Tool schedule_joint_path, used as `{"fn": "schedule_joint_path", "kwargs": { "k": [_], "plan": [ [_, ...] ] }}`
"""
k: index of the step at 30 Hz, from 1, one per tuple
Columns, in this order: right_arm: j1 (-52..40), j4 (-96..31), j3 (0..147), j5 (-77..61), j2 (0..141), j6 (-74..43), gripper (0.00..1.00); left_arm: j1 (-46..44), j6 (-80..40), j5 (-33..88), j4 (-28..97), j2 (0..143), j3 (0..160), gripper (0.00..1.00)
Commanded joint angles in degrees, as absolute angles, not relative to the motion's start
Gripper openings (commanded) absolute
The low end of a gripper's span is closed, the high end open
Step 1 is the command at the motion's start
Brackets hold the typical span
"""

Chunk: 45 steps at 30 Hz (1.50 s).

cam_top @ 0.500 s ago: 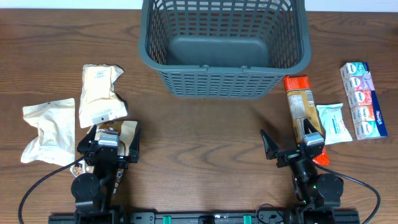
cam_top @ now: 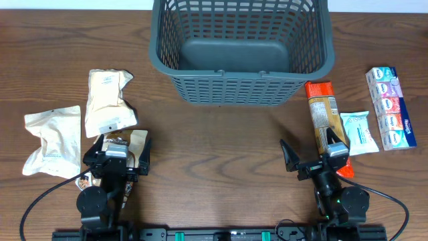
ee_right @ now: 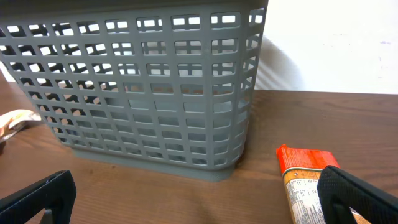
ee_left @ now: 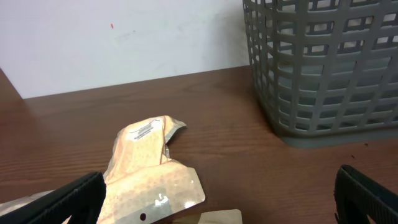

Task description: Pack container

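Upright, the container (cam_top: 234,87) opens upward, long axis running left-right.

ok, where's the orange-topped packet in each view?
Overhead: the orange-topped packet lies right of centre, just off the basket's front right corner.
Left wrist: not in it.
Right wrist: bottom right, cut off by the lower edge.
Shared landmark: the basket, top right in left wrist, centre-left in right wrist.

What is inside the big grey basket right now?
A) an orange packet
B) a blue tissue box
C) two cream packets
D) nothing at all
D: from overhead the basket shows only its bare grey floor, with nothing lying on it.
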State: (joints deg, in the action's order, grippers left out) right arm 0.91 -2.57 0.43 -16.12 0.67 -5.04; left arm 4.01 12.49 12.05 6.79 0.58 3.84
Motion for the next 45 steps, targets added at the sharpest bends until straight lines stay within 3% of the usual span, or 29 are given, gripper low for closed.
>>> {"fn": "schedule_joint_path", "kwargs": {
  "k": [1, 37, 45],
  "plan": [
    [0.3, -2.8, 0.3, -16.5, 0.3, -5.5, 0.99, 3.9, 13.3, 12.4, 7.2, 0.2, 2.1, 0.99],
    [0.3, -2.8, 0.3, -15.4, 0.3, -5.5, 0.99, 3.9, 13.3, 12.5, 7.0, 0.2, 2.1, 0.99],
    [0.3, -1.3, 0.4, -16.3, 0.3, -5.0, 0.99, 3.9, 5.7, 13.4, 4.4, 0.2, 2.2, 0.99]
  ]
}}
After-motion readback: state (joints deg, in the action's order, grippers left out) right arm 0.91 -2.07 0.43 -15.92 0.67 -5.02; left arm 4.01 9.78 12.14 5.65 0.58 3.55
